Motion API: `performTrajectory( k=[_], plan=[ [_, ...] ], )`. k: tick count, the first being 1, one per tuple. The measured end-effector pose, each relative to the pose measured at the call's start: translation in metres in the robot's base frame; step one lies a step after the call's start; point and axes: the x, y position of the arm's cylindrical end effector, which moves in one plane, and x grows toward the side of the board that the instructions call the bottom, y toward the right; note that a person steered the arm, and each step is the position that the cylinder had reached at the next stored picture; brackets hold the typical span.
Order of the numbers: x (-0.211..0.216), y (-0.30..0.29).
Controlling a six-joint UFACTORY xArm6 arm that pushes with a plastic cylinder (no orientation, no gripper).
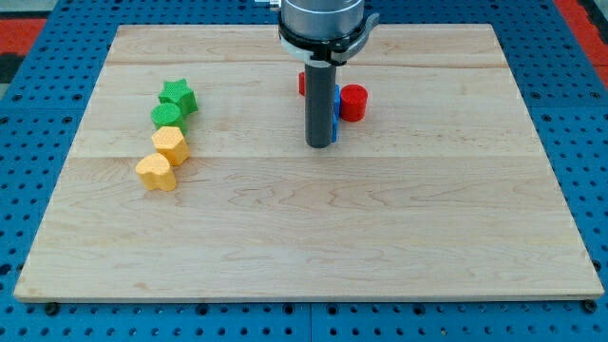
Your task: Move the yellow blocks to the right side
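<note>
Two yellow blocks lie at the view's left: a hexagon-like yellow block [170, 144] and a heart-like yellow block [156, 173] just below it, touching. Above them sit a green round block [167, 116] and a green star [178, 96], all in one slanted line. My tip [319, 144] is near the board's middle top, well to the right of the yellow blocks and not touching them. The rod hides part of a blue block [335, 114] and a red block [302, 84] behind it. A red cylinder [353, 102] stands just right of the rod.
The wooden board [304, 247] lies on a blue pegboard surface [28, 142]. The arm's grey flange [323, 24] hangs over the board's top edge.
</note>
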Motion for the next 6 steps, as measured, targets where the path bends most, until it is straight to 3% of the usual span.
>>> performTrajectory(
  k=[1, 2, 3, 4, 5, 6],
  plan=[
    [0.001, 0.004],
    [0.053, -0.014],
    [0.090, -0.093],
    [0.074, -0.211],
    [0.033, -0.246],
    [0.017, -0.206]
  ],
)
